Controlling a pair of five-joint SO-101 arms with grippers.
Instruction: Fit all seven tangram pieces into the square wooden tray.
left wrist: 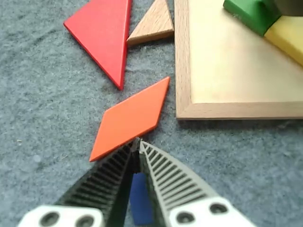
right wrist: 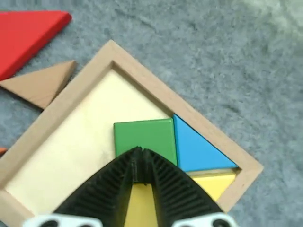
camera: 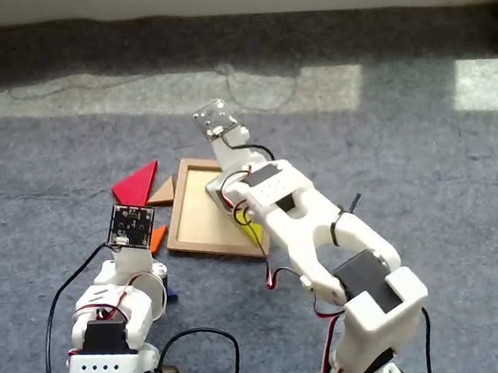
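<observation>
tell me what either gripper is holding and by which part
Nothing, it seems: the left gripper is shut, tips at a corner of the orange parallelogram; the right gripper is shut over the green square.

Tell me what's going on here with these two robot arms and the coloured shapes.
Two arms are filling a square wooden tray with tangram pieces. A green square, a blue triangle and a yellow piece already lie in one corner. The right gripper is shut, with its tips over the green square. The left gripper, also shut, has its tips at the edge of the orange parallelogram on the carpet. The red triangle and plain wooden triangle lie outside the tray.
</observation>
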